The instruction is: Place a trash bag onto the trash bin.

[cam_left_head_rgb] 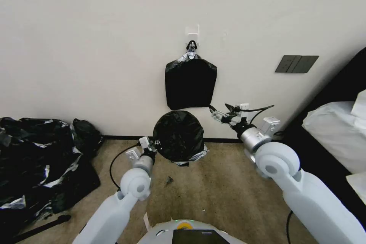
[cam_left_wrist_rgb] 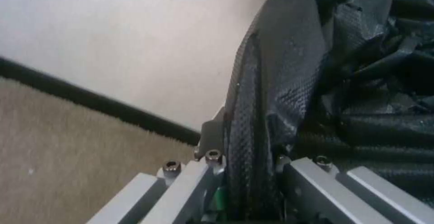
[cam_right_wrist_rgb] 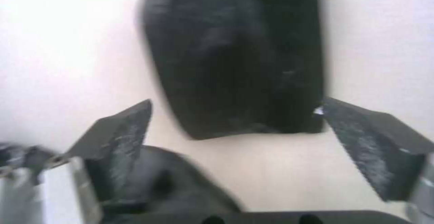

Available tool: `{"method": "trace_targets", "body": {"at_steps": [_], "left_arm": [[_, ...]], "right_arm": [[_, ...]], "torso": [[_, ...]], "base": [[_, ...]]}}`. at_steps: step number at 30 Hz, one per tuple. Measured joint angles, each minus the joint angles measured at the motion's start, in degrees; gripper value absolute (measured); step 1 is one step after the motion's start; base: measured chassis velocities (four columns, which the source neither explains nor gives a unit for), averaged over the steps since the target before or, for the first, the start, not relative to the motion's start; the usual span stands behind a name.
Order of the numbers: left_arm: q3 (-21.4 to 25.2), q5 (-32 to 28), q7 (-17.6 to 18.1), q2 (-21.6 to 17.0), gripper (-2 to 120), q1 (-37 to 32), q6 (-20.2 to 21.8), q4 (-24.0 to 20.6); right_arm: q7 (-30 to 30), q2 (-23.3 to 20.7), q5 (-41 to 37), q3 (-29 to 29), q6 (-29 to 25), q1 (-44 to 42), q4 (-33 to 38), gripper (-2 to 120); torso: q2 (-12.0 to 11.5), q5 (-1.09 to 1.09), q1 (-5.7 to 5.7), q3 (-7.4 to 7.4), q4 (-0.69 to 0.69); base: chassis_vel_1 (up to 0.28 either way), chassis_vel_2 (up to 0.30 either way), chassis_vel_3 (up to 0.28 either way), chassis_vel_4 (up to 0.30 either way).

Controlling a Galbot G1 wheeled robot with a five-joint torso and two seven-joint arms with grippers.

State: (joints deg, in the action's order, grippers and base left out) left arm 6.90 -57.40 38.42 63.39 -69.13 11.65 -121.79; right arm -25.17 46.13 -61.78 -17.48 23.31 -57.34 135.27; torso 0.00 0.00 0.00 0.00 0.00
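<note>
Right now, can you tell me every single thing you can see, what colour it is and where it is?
bag: one, glossy black, draped over the bin's mouth, by the wall.
bin: one, covered by the bag, pale bit showing low on its right side, on the carpet.
bag stack: one, black, hanging flat from a clip on the wall, above the bin.
hook: one, white, on the wall above the stack.
plastic heap: one, black with silvery patches, on the floor at far left.
wall plate: one, dark grey, on the wall at right.
bedding: white, at far right.
carpet: beige.
left gripper: shut on the bag's edge, at the bin's left side.
right gripper: open, raised right of the bin, near the stack.
</note>
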Motion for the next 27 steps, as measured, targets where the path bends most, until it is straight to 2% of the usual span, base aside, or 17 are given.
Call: {"method": "trace_targets", "body": {"at_steps": [1, 3, 4, 6, 8, 11, 13, 17, 18, 20, 22, 24, 25, 27], "left_arm": [[-0.5, 0.2, 0.4, 0.2, 1, 0.0, 0.1, 0.2], [-1.7, 1.4, 1.6, 0.8, 1, 0.0, 0.6, 0.7], [-1.7, 1.4, 1.6, 0.8, 1, 0.0, 0.6, 0.7], [-2.7, 4.8, 1.8, 1.0, 1, 0.0, 0.6, 1.7], [-2.9, 5.8, 1.8, 1.0, 1, 0.0, 0.5, 2.0], [-4.2, 10.6, 1.5, 1.4, 1, 0.0, -0.4, 3.2], [-4.4, 11.5, 1.4, 1.5, 1, 0.0, -0.6, 3.4], [-5.6, 16.3, 0.7, 2.9, 1, -0.2, -2.1, 4.0], [-5.6, 16.3, 0.7, 2.9, 1, -0.2, -2.1, 4.0], [-6.1, 17.6, 0.6, 3.2, 1, -0.5, -2.3, 3.8], [-6.3, 18.3, 0.5, 3.4, 1, -0.6, -2.5, 3.7], [-6.7, 19.9, 0.3, 3.5, 1, -0.8, -3.0, 3.5], [-6.7, 19.9, 0.3, 3.5, 1, -0.8, -3.0, 3.5], [-7.1, 21.4, -0.1, 3.6, 1, -0.9, -3.5, 3.4]], "right_arm": [[-1.4, 0.0, -1.6, 1.3, 0.8, 0.7, 1.6, 98], [-3.3, 0.7, -5.8, 5.0, 3.2, 2.2, 4.5, 93], [-3.3, 0.7, -5.8, 5.0, 3.2, 2.2, 4.5, 93], [-3.5, 1.5, -7.1, 9.4, 4.8, 3.8, 4.8, 83], [-3.6, 1.6, -7.1, 10.3, 5.1, 4.2, 4.7, 80], [-6.7, 2.7, -7.1, 16.4, 6.9, 7.4, 2.9, 67], [-7.5, 3.0, -7.2, 17.4, 7.1, 7.9, 2.6, 63], [-18.1, 6.7, -10.3, 26.7, 8.5, 12.4, -0.8, 41], [-18.1, 6.7, -10.3, 26.7, 8.5, 12.4, -0.8, 41], [-22.7, 8.3, -13.0, 29.3, 8.7, 13.9, -1.8, 29], [-24.1, 9.0, -13.7, 30.1, 8.7, 14.3, -2.4, 26], [-26.1, 10.0, -14.1, 31.0, 8.7, 14.8, -3.7, 17], [-26.1, 10.0, -14.1, 31.0, 8.7, 14.8, -3.7, 17], [-27.2, 10.6, -14.2, 31.6, 8.7, 15.1, -4.7, 8]], "torso": [[0.0, -0.01, 0.00, 0.00, 0.00], [0.0, 0.00, 0.00, 0.00, 0.00], [0.0, 0.00, 0.00, 0.00, 0.00], [0.0, -0.01, 0.00, 0.00, 0.00], [0.0, 0.00, 0.00, 0.00, 0.00], [0.0, -0.01, 0.00, 0.00, 0.00], [0.0, -0.01, 0.00, 0.00, 0.00], [0.0, 0.00, 0.00, 0.00, -0.01], [0.0, 0.00, 0.00, 0.00, -0.01], [0.0, -0.01, 0.00, 0.00, 0.00], [0.0, 0.00, 0.00, 0.00, 0.01], [0.0, 0.00, 0.00, 0.00, 0.00], [0.0, 0.00, 0.00, 0.00, 0.00], [0.0, 0.00, 0.00, 0.00, 0.00]], "base": [[0.000, 0.000, 0.000, 0.000], [0.000, 0.000, 0.000, 0.000], [0.000, 0.000, 0.000, 0.000], [0.000, 0.000, 0.000, 0.000], [0.000, 0.000, 0.000, 0.000], [0.000, 0.000, 0.000, 0.000], [0.000, 0.000, 0.000, 0.000], [0.000, 0.000, 0.000, 0.000], [0.000, 0.000, 0.000, 0.000], [0.000, 0.000, 0.000, 0.000], [0.000, 0.000, 0.000, 0.000], [0.000, 0.000, 0.000, 0.000], [0.000, 0.000, 0.000, 0.000], [0.000, 0.000, 0.000, 0.000]]}}
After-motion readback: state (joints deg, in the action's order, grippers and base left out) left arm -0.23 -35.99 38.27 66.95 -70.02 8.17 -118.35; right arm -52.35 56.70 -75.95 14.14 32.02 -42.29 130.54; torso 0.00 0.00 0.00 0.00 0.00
